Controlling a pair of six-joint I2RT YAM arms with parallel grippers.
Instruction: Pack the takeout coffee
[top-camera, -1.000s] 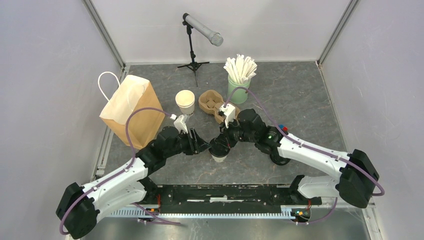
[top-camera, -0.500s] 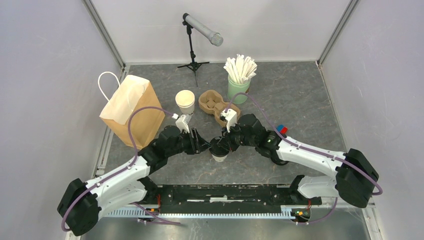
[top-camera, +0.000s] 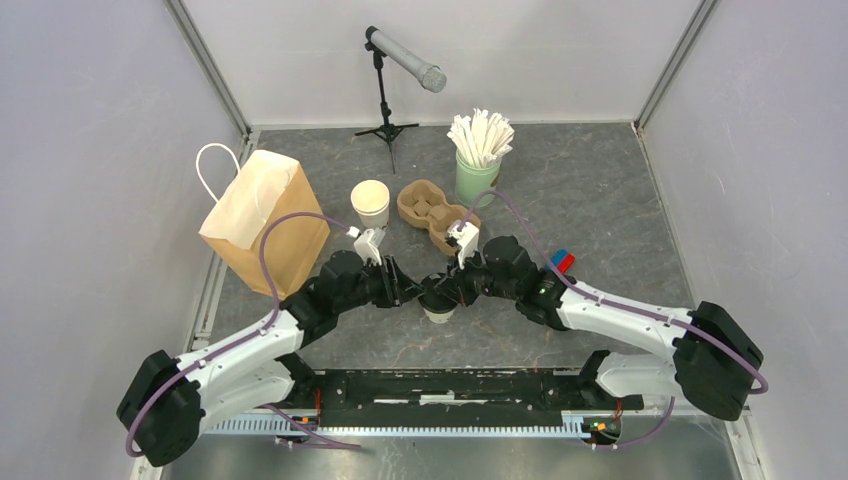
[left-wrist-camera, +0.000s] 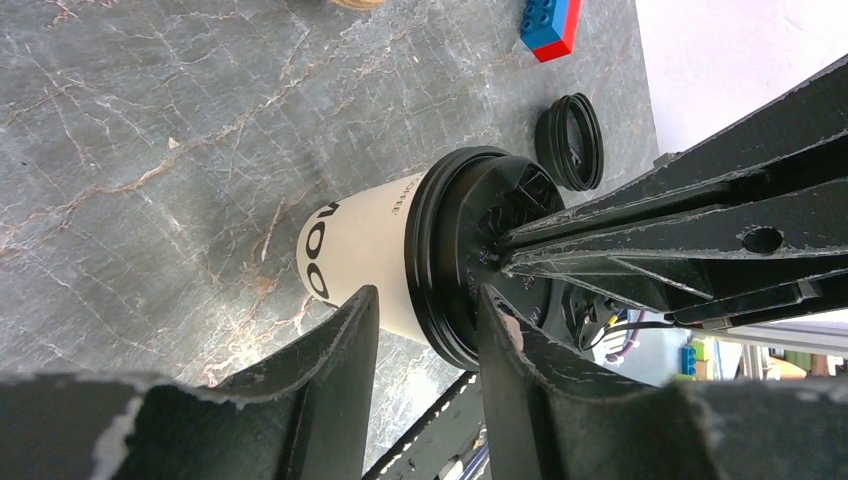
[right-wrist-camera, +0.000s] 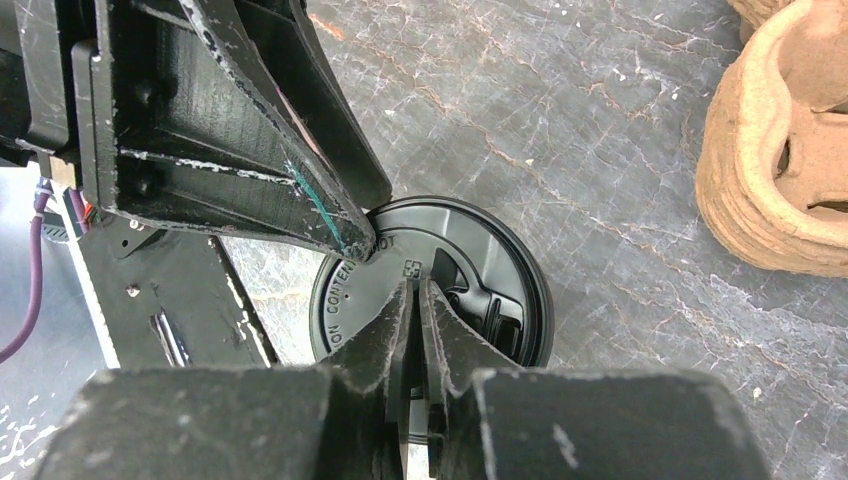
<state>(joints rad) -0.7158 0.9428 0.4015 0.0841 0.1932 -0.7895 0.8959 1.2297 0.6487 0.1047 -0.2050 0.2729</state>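
The takeout coffee (top-camera: 437, 305) stands upright mid-table: a white paper cup (left-wrist-camera: 365, 250) with dark print and a black lid (left-wrist-camera: 465, 250). My right gripper (right-wrist-camera: 415, 285) is shut, its tips resting on the middle of the lid (right-wrist-camera: 480, 290) with nothing between them. My left gripper (left-wrist-camera: 425, 320) comes in from the left and is open. One finger (left-wrist-camera: 340, 350) is beside the cup wall, the other (left-wrist-camera: 505, 350) is at the lid's rim, and its tip touches the lid edge in the right wrist view.
A brown paper bag (top-camera: 262, 220) stands at the left. Behind the arms are a stack of lidless cups (top-camera: 370, 205), a cardboard carrier (top-camera: 430, 210) and a green holder of white sticks (top-camera: 478, 160). A loose black lid (left-wrist-camera: 572, 140) and a red-blue block (top-camera: 563, 260) lie to the right.
The left gripper's fingers have narrowed slightly around the lid rim. The right arm has shifted a little to the right and lower. The cup has stayed in place.
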